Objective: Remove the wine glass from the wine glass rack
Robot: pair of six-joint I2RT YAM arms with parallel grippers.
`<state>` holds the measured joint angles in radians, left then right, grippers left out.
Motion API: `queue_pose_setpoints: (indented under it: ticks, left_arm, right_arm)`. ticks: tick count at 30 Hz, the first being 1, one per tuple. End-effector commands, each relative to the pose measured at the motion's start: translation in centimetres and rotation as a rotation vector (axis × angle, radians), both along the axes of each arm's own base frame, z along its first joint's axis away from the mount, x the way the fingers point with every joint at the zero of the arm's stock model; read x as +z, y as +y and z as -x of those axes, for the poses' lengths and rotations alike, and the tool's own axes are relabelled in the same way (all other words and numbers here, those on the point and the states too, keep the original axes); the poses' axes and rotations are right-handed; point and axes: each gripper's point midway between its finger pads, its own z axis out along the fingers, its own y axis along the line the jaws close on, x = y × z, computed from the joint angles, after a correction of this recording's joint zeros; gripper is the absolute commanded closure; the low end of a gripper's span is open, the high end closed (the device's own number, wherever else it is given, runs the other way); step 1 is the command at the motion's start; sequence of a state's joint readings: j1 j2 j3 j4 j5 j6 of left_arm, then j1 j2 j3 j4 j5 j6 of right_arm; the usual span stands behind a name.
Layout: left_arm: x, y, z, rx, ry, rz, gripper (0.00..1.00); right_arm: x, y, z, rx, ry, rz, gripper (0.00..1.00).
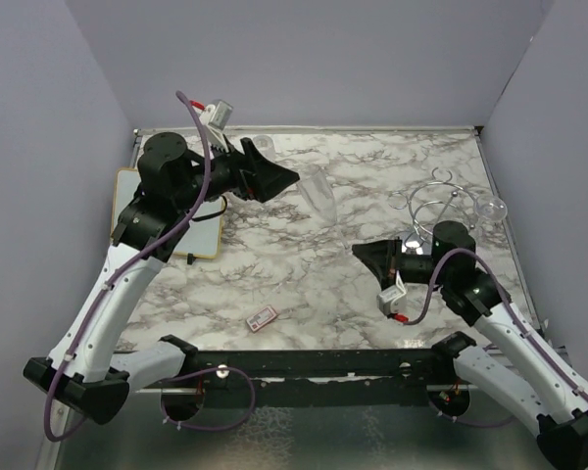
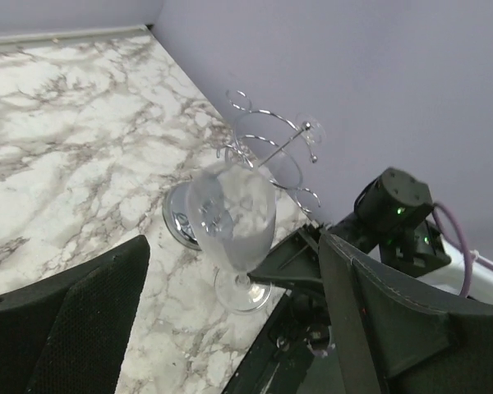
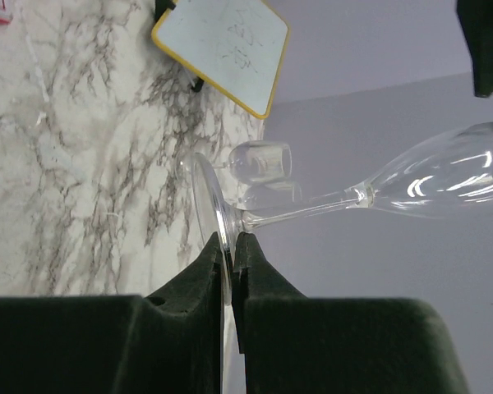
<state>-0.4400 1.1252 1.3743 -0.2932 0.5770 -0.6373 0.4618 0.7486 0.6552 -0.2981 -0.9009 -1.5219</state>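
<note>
Nearest the lens, the right gripper (image 3: 230, 246) was seen with its black, coarse-grained jaws clenched on the thin round foot of the wine glass (image 3: 444, 176), the disc being pinched edge-on between them. From that foot a slender clear stem was carried out to a long, tapering bowl on which bright highlights were caught. The glass was thus held off the wine glass rack (image 1: 436, 201) and above the table (image 1: 304, 274), out towards the middle of the surface and well apart from the rack.

The left gripper (image 2: 232, 246) was found released, its broad matte black jaws spread wide to either side of the bowl and apart from it.

The rack was stood towards the far right of the table: a mirror-bright round base, a thin central post and curled chrome wire loops. A second clear glass (image 1: 490, 206) was seen just beside its right side; whether it hung from a loop could not be told.

The table was surfaced in white marble pattern veined with grey. A whiteboard (image 3: 226, 45) with a yellow frame and rounded corners was laid flat at the left edge, and a small red-and-white card (image 1: 263, 316) was laid near the front.
</note>
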Motion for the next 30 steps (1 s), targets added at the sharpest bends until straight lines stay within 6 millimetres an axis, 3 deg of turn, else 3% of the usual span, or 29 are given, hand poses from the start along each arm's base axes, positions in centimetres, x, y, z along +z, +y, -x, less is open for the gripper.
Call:
queue_pose_setpoints:
  ticks: [1, 8, 13, 20, 30]
  left_arm:
    - [2.8, 2.6, 0.3, 0.15, -0.077, 0.003, 0.13]
    - [1.0, 1.6, 1.3, 0.037, -0.037, -0.082, 0.16]
    - [-0.2, 1.0, 3.1, -0.083, -0.035, -0.12, 0.23]
    - [-1.6, 0.8, 4.2, -0.142, 0.001, -0.142, 0.33]
    - [-5.1, 0.8, 3.4, -0.144, 0.115, -0.215, 0.48]
  right_arm:
    - [0.5, -0.7, -0.8, -0.038, -0.366, 0.082, 0.99]
    - [0.9, -1.7, -1.8, -0.128, -0.602, 0.134, 0.99]
    - [1.5, -1.8, -2.4, -0.156, -0.685, 0.181, 0.99]
    - [1.7, -1.3, -2.7, -0.16, -0.749, 0.224, 0.99]
    - [1.1, -0.3, -2.4, -0.13, -0.767, 0.259, 0.99]
